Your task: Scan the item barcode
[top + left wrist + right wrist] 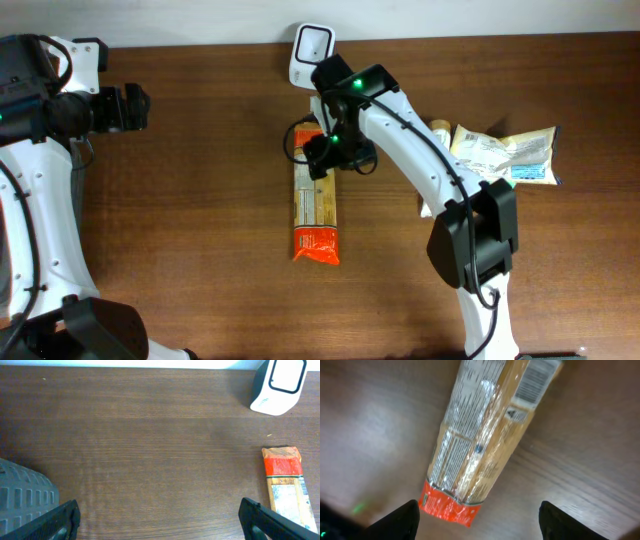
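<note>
A long clear packet [316, 215] with orange ends lies flat on the wooden table, running front to back. In the right wrist view the packet [480, 445] shows its printed label side up, with a barcode [536, 380] near one end. My right gripper [330, 152] hovers over the packet's far end, close to the white scanner [310, 52]. Seen from the right wrist, the gripper [479, 515] is open, its fingers wide apart and off the packet. My left gripper [130, 108] is at the far left, open [160, 520] over bare wood. The packet [287, 487] and the scanner [277, 385] also show in the left wrist view.
Other wrapped packets [505, 155] lie at the right, behind the right arm's base, with a small item [440, 130] beside them. A grey ribbed part [22, 495] fills the lower left of the left wrist view.
</note>
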You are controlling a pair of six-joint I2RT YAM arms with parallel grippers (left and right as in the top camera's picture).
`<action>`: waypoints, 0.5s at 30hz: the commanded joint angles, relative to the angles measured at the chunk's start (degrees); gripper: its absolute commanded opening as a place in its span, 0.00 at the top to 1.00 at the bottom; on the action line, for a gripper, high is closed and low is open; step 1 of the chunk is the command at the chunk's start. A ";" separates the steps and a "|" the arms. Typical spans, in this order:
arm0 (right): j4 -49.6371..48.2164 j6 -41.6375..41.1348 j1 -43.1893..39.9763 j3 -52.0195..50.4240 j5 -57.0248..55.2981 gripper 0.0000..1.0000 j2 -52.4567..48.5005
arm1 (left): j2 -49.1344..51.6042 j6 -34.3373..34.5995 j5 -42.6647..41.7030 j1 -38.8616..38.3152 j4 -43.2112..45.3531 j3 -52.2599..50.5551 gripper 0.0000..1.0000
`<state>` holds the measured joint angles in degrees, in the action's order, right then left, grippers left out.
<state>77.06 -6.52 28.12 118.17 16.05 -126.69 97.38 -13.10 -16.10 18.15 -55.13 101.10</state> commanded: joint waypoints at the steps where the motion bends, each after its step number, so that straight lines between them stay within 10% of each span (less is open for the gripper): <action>1: -1.68 6.19 -4.39 -5.33 13.22 0.15 -0.98 | -1.18 -0.94 -0.46 0.39 -0.07 0.31 0.01; 15: -25.81 -4.50 -4.20 -32.63 24.28 0.25 -1.07 | -1.18 -0.94 -0.46 0.39 -0.07 0.31 0.01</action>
<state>53.76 -6.15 22.31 89.45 40.95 -126.91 97.38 -13.10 -16.10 18.15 -55.11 101.10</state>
